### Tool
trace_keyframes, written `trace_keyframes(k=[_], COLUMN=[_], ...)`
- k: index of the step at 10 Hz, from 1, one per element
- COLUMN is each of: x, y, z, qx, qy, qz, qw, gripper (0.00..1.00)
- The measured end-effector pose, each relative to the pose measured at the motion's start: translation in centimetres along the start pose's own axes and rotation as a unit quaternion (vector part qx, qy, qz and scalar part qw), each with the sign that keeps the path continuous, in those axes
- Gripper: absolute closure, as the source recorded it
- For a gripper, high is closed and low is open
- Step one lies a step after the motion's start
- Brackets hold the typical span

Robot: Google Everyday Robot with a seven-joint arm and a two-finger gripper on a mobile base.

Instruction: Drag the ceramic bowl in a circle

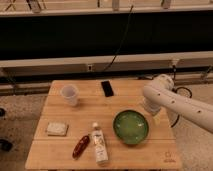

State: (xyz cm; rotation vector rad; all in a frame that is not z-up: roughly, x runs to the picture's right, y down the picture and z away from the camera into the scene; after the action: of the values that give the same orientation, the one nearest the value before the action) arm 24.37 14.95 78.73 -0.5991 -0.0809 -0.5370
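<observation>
Wooden table (165,150), pale plank top, one unit, carrying all items listed below. Robot arm (175,102), white, one unit, reaching in across the table's right edge, its bend above the far right corner. Ceramic bowl (130,127), wide, shallow, glossy green with a paler centre, one unit, upright in the near right part of the table, closer to the right edge than the left and set back a little from the near edge. Gripper (152,114), one unit, hanging from the arm just beside the bowl's far right rim, near the right edge; jaws spread wide, nothing in them; it does not touch the rim. Bottle (99,142), light body with a label, one unit, lying on its side near the middle of the near edge, cap towards the far edge, just left of the bowl. Cup (69,94), translucent white, one unit, upright towards the far left corner. Phone (107,88), black, flat, one unit, near the middle of the far edge. Pale rectangular pad (57,129), one unit, near the left edge. Red-brown oblong item (81,146), one unit, just left of the bottle by the near edge.
</observation>
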Motion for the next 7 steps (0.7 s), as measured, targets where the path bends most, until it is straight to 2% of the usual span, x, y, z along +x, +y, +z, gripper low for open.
trace_keyframes(k=[7], x=[0.4], y=[0.1], z=[1.3], qx=[-0.006], qy=[-0.017], qz=[-0.067], qw=[0.9976], gripper=[0.2])
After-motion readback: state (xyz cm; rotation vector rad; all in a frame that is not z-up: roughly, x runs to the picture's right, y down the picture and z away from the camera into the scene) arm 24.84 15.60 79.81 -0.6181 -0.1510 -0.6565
